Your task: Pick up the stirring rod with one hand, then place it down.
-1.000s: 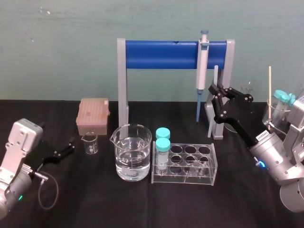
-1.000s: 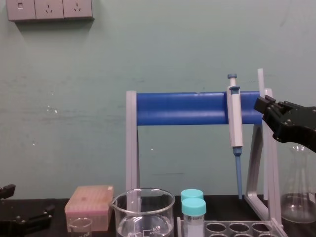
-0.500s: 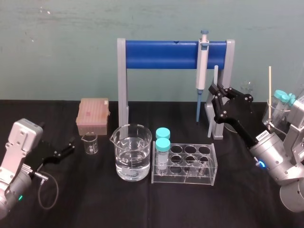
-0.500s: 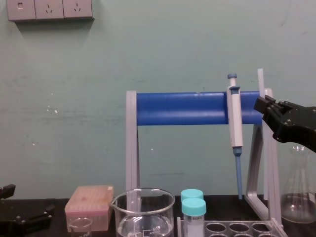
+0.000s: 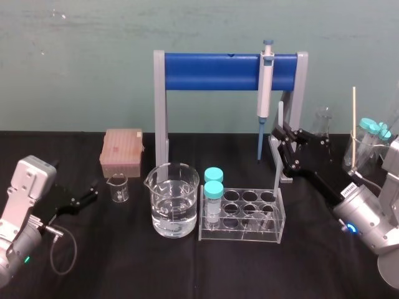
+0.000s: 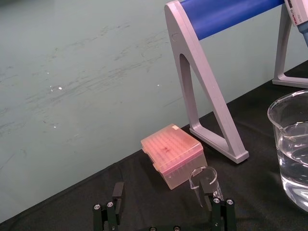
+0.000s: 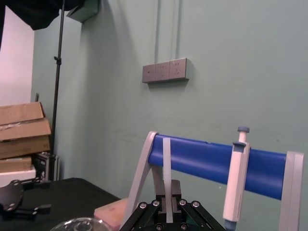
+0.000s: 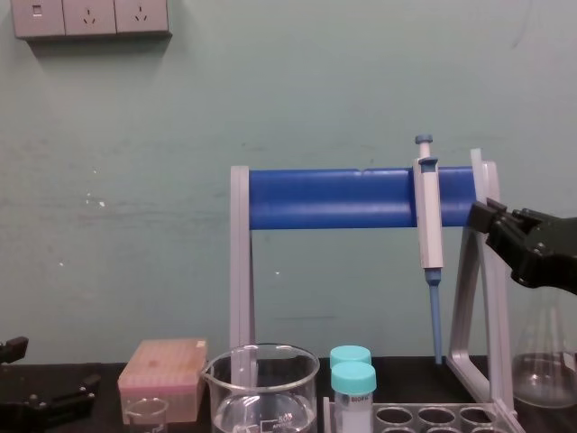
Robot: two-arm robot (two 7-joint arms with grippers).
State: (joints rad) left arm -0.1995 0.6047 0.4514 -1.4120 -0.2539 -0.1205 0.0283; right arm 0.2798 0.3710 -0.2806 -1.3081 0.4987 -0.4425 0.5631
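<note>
stirring rod [image 5: 279, 115]: thin, translucent-white, near-upright | right gripper [image 5: 280, 132] fingers clamp it | left gripper [image 5: 91, 193] fingers apart

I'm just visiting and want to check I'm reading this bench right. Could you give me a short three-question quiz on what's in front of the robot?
1. True or false: the pipette hangs from the blue stand.
2. How many capped tubes stand in the clear rack?
3. What is clamped between the fingers of the right gripper? A) the pipette B) the stirring rod C) a capped tube

Key: 1 true. 2 two. 3 B. The left gripper sits open and empty, low at the robot's left.
</note>
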